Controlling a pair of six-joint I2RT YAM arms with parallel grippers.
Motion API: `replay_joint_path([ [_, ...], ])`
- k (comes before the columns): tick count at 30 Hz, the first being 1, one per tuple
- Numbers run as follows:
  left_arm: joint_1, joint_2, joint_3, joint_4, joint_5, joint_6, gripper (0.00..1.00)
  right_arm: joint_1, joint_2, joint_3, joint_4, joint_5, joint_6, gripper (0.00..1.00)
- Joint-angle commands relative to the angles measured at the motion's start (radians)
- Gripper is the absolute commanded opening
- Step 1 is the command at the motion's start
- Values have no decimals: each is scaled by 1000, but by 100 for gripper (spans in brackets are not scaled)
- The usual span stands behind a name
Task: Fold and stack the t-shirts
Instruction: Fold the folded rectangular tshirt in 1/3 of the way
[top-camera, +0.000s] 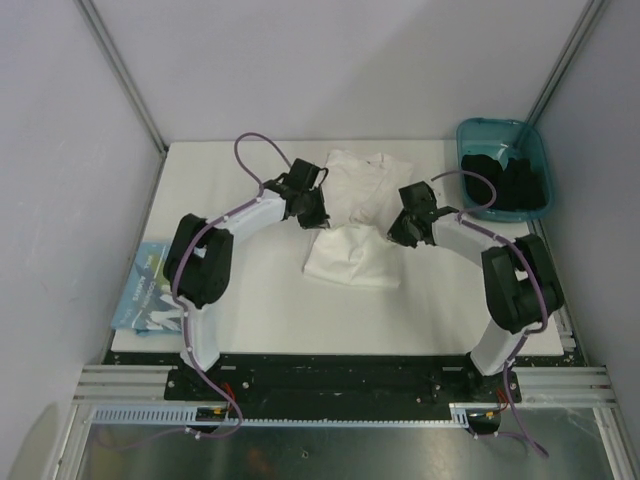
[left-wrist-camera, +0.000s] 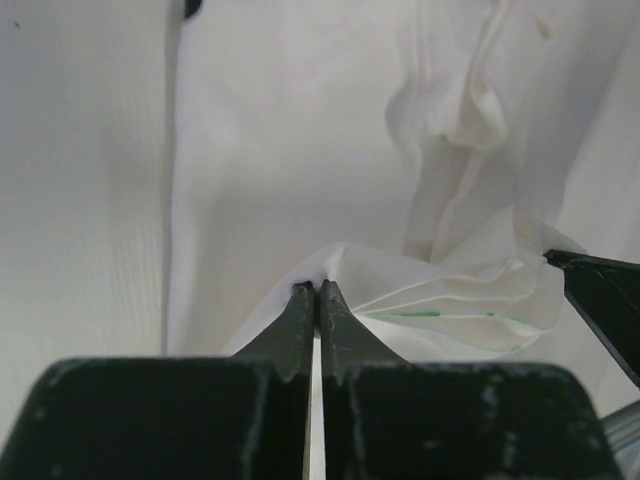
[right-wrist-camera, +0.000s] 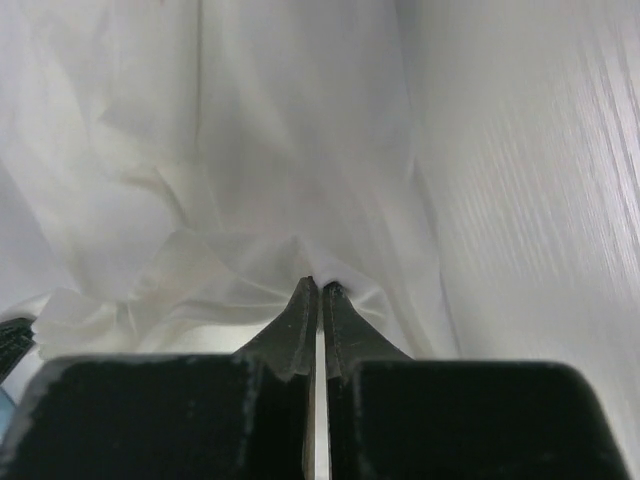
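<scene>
The white t-shirt (top-camera: 352, 215) lies in the middle of the desk (top-camera: 260, 300), toward its far edge. It is partly doubled over, its near half a smoother flap and its far half bunched in wrinkles. The left end effector (left-wrist-camera: 316, 293) is closed tight, with a raised ridge of cloth caught at its tips on the garment's left side. The right end effector (right-wrist-camera: 320, 290) is closed the same way on a fold at the right side. The two are near each other across the shirt, and each wrist view shows the other's dark tip at its edge.

A flat, light-blue printed item sits at the desk's left edge near the front corner, well apart from the work. The teal bin (top-camera: 478, 135) stands at the far right corner with dark items (top-camera: 510, 185) inside.

The cotton looks light, limp and thin. It should drape and crease wherever it is lifted and slide easily on the smooth desk, with no risk of breaking. A pinch probably gathers more than one layer, so any pull is best kept even on both sides. Hems, shoulder seams and fold edges would likely give the firmest hold, since loose mid-panel cloth tends to slip out or drag the layers askew
</scene>
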Motion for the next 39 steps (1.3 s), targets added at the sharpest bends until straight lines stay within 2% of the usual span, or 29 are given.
replay_joint_path([
  [1, 33, 68, 108, 24, 2, 34, 0, -29, 83, 77, 87, -27, -48, 0],
  [9, 70, 150, 170, 27, 5, 17, 0, -82, 136, 117, 111, -63, -56, 0],
  [23, 89, 194, 232, 26, 16, 23, 0, -123, 146, 147, 107, -107, -54, 0],
  [26, 89, 200, 237, 26, 17, 36, 1, -127, 138, 146, 108, -108, -61, 6],
  [28, 93, 201, 243, 26, 12, 53, 5, -131, 128, 149, 109, -106, -71, 11],
  [30, 100, 196, 247, 27, 5, 69, 16, -138, 117, 157, 104, -101, -83, 18],
  [32, 109, 187, 250, 26, 8, 90, 37, -145, 105, 173, 85, -94, -97, 35],
  [34, 118, 162, 247, 28, -6, 115, 53, -145, 85, 186, 68, -74, -114, 48],
  [36, 123, 130, 241, 28, -21, 144, 64, -142, 60, 196, 52, -52, -132, 52],
  [39, 124, 92, 222, 27, 8, 169, 65, -115, 27, 202, 32, -27, -154, 48],
])
